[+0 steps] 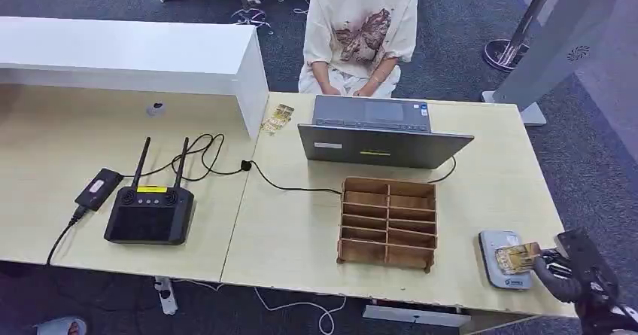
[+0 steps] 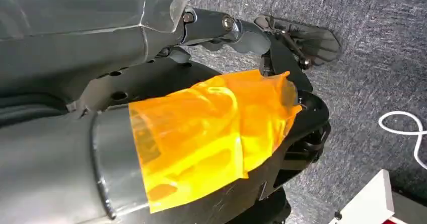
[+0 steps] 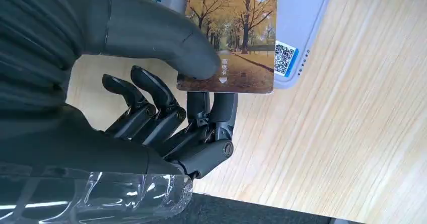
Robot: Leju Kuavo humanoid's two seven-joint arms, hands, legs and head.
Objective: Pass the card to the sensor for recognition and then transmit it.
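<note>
Head view: right robot hand [image 1: 563,269] at lower right of frame pinches card [image 1: 517,257] flat over grey sensor [image 1: 502,259] on worktop [image 1: 293,222]. Right wrist view: thumb [image 3: 166,38] presses card [image 3: 231,35], printed with autumn trees, against dark fingers [image 3: 209,113]; sensor [image 3: 302,27] under it. Wooden divider box [image 1: 387,222] at centre, laptop [image 1: 380,132] above it, seated person [image 1: 361,34] at top. Remote controller at left. Left robot hand: open and empty in left wrist view.
</note>
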